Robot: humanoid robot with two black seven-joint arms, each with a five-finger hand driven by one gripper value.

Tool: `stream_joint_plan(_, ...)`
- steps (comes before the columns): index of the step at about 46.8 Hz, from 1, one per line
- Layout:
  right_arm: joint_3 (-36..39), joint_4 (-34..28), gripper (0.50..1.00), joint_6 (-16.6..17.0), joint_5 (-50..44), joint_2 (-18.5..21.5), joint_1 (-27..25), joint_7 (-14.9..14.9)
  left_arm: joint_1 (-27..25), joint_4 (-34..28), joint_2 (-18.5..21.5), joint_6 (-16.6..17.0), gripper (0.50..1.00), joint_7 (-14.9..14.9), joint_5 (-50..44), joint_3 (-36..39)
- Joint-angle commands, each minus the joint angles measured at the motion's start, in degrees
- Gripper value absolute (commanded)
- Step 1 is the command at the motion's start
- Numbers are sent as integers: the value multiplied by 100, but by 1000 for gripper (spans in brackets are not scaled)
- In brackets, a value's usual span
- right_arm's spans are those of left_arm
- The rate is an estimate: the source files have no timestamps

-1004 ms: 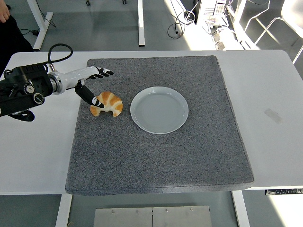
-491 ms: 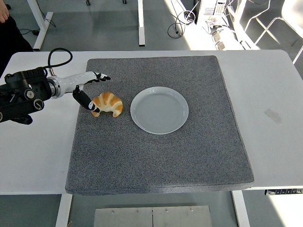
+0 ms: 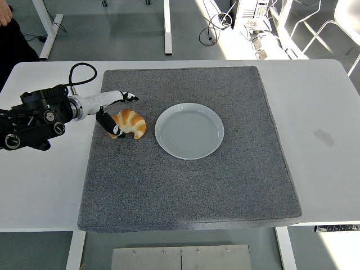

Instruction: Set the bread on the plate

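A golden croissant (image 3: 130, 124) lies on the grey mat (image 3: 185, 174), just left of an empty pale plate (image 3: 189, 130). My left hand (image 3: 115, 111) reaches in from the left edge and hovers at the croissant's left end. Its fingers (image 3: 127, 97) are spread above and behind the bread, and the thumb (image 3: 111, 126) touches the bread's left tip. The hand holds nothing. The right arm does not show.
The mat covers most of the white table (image 3: 315, 112). A person's hand and dark clothing (image 3: 8, 34) show at the top left corner. Desk legs, cables and chairs stand on the floor beyond the table's far edge.
My left arm has moved slightly down beside the croissant, with the thumb now closer against its left end. The croissant and plate have not moved.
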Motion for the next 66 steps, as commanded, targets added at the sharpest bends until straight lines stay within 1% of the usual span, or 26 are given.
stream_joint_plan(1, 0, 0, 1000, -6, 0, 0, 0, -4, -1, 3, -31, 1, 921, -13, 1, -2)
stream_joint_plan(8, 0, 0, 1000, 3, 0, 0, 0, -4, -1, 12, -31, 18, 875, -65, 1, -2)
stream_joint_plan(13, 0, 0, 1000, -6, 0, 0, 0, 5, 17, 12, -40, 36, 848, -65, 194, -2)
stream_joint_plan(17, 0, 0, 1000, -6, 0, 0, 0, -4, 61, 12, -40, 141, 805, -74, 379, -10)
stream_joint_plan(21, 0, 0, 1000, 3, 0, 0, 0, 5, 87, 12, -40, 220, 804, -74, 458, -2)
stream_joint_plan(27, 0, 0, 1000, 3, 0, 0, 0, -4, 87, 12, -31, 220, 798, -118, 467, -2)
stream_joint_plan(34, 0, 0, 1000, 3, 0, 0, 0, -4, 87, 12, -31, 220, 734, -180, 554, 7)
stream_joint_plan(42, 0, 0, 1000, -6, 0, 0, 0, -4, 148, 12, -40, 238, 724, -180, 669, 7)
stream_joint_plan(45, 0, 0, 1000, 3, 0, 0, 0, -4, 175, 12, -39, 290, 707, -188, 739, 7)
stream_joint_plan(50, 0, 0, 1000, 3, 0, 0, 0, 5, 228, 12, -40, 414, 698, -188, 880, 7)
stream_joint_plan(56, -8, 0, 1000, 3, 0, 0, 0, -4, 237, 20, -40, 431, 678, -188, 906, 7)
stream_joint_plan(58, 0, 0, 1000, -6, 0, 0, 0, -4, 245, 12, -40, 440, 668, -188, 915, 7)
stream_joint_plan(66, 0, 0, 1000, 3, 0, 0, 0, -4, 228, 20, -31, 449, 596, -162, 906, -10)
